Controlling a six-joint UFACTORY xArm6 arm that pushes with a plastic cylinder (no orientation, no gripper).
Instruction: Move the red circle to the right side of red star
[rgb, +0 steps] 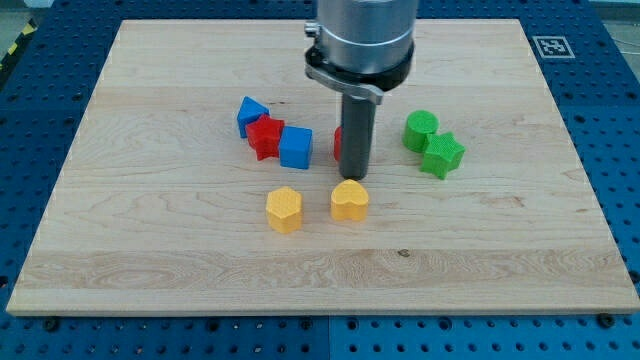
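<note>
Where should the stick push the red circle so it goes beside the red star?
Nothing grips here; my tip can only push. The red circle is mostly hidden behind the rod, already on the red star's right with the blue cube between.

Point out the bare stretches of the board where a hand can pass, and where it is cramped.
Free: the strip along the view's bottom below the two yellow blocks, and the view's left edge. Crowded: blue triangle, red star, blue cube, and my tip against the red circle.
</note>
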